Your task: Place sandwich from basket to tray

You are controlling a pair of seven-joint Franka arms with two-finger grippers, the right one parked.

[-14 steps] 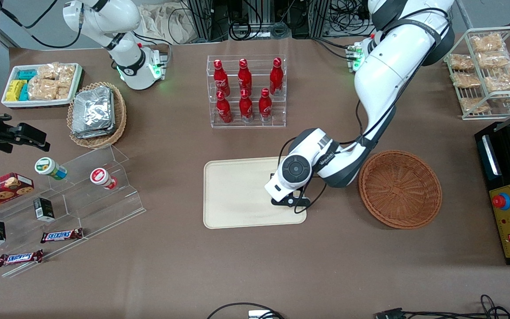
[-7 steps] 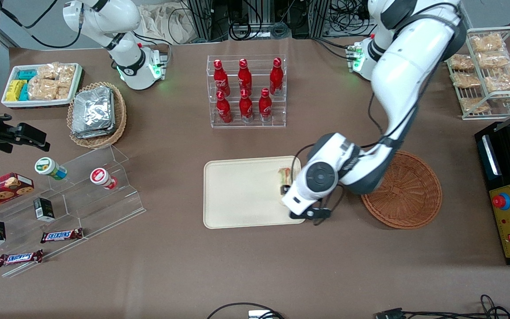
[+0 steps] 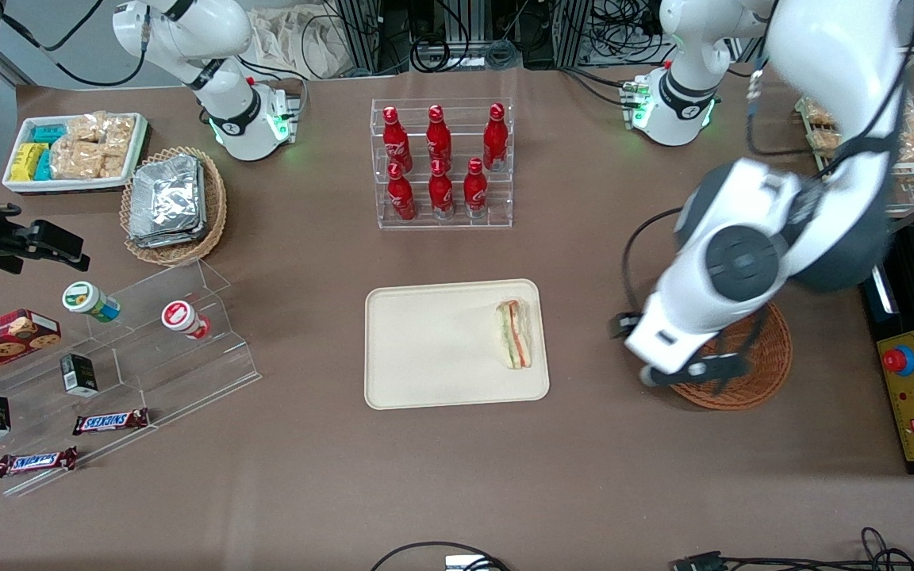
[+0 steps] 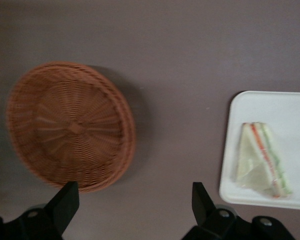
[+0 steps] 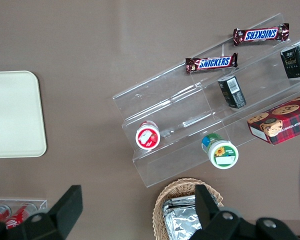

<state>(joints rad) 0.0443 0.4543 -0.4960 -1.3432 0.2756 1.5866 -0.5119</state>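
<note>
The sandwich (image 3: 514,334), a white bread wedge with red, orange and green layers, lies on the cream tray (image 3: 425,349) at the tray's end nearest the working arm. It also shows in the left wrist view (image 4: 262,159) on the tray (image 4: 295,115). The reddish-brown wicker basket (image 3: 758,381) is empty and partly covered by the arm; the left wrist view shows it whole (image 4: 70,125). My left gripper (image 3: 675,373) is raised above the table between tray and basket, over the basket's edge. Its fingers (image 4: 65,202) are wide apart and hold nothing.
An acrylic rack of red bottles (image 3: 441,162) stands farther from the camera than the tray. A wire rack of snack bags (image 3: 869,119) and a black machine (image 3: 913,341) are at the working arm's end. Acrylic shelves with snacks (image 3: 108,349) lie toward the parked arm's end.
The gripper has let go of the sandwich on the tray, then risen and swung away toward the basket. The sandwich now lies uncovered on the tray.
</note>
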